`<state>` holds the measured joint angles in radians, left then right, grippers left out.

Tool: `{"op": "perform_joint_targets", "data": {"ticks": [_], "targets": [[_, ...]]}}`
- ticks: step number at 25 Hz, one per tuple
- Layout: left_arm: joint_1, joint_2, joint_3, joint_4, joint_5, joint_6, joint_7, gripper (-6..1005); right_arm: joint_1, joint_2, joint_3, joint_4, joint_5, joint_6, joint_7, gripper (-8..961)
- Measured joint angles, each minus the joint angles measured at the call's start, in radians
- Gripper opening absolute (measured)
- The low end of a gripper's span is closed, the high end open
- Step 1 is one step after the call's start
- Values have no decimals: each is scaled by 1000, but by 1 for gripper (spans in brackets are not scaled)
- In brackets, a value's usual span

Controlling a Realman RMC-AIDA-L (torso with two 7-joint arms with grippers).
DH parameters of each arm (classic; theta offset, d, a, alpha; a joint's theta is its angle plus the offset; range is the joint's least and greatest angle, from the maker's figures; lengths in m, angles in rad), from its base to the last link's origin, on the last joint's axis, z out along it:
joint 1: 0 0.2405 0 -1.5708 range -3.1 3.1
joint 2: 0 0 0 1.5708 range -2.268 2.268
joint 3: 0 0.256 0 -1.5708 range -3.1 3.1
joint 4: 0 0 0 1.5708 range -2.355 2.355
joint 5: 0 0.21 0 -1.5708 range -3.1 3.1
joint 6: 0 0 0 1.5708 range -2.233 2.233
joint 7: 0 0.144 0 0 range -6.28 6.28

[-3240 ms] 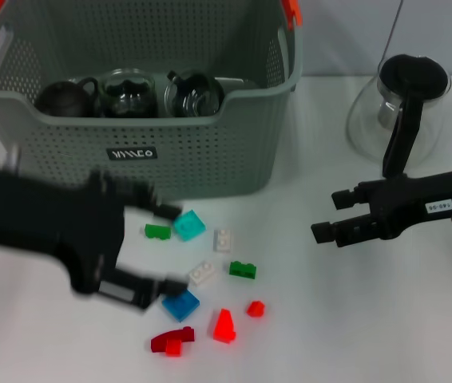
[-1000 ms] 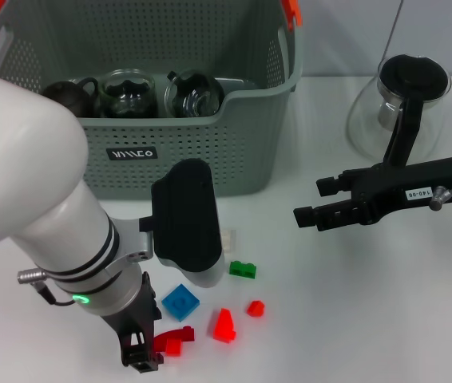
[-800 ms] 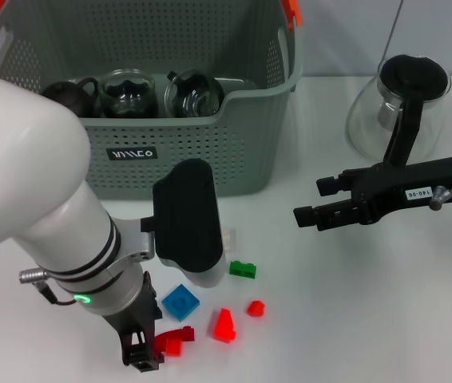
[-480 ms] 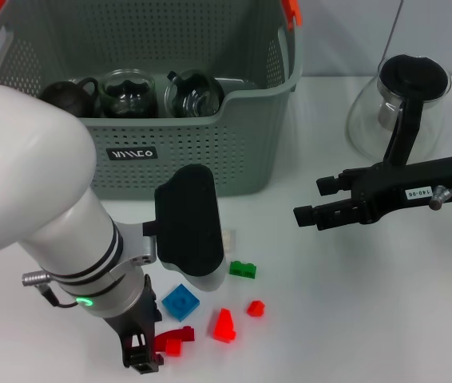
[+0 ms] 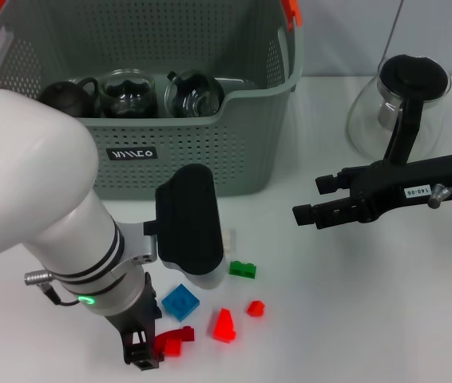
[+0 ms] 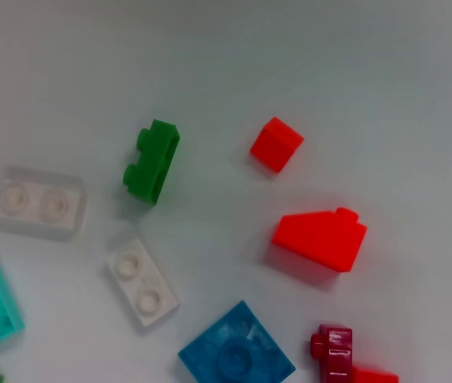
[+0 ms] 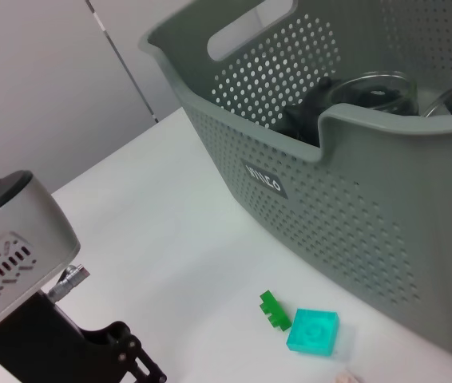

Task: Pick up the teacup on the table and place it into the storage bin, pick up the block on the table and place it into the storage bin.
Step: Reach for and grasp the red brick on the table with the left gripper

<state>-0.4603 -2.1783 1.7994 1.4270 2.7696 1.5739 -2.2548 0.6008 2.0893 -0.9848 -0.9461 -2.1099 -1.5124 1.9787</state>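
Just beside the dark red block (image 5: 174, 341), my left gripper (image 5: 141, 353) has come down and nearly settled, so a block pick looks imminent; it is part open. The storage bin (image 5: 210, 152) stands well beyond it. The right gripper (image 5: 315, 199) hangs spread, idle.

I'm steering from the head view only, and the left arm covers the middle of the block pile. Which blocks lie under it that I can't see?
Observer: The left wrist view shows a clear white block and a second clear block lying flat on the table, apart from each other.
Operator: Is anything hidden closer to the storage bin?
Observer: Yes. The right wrist view shows a teal block and a small green block close together on the table, just in front of the bin's perforated wall.
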Motion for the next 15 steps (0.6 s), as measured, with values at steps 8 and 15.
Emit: {"op": "perform_joint_targets", "data": {"ticks": [8, 15], "targets": [[-9, 2, 0, -24, 7, -2, 0, 524, 2, 0, 0, 2, -1, 0, 0, 927], [-9, 2, 1, -24, 7, -6, 1, 511, 2, -1, 0, 7, -2, 2, 0, 927]]}}
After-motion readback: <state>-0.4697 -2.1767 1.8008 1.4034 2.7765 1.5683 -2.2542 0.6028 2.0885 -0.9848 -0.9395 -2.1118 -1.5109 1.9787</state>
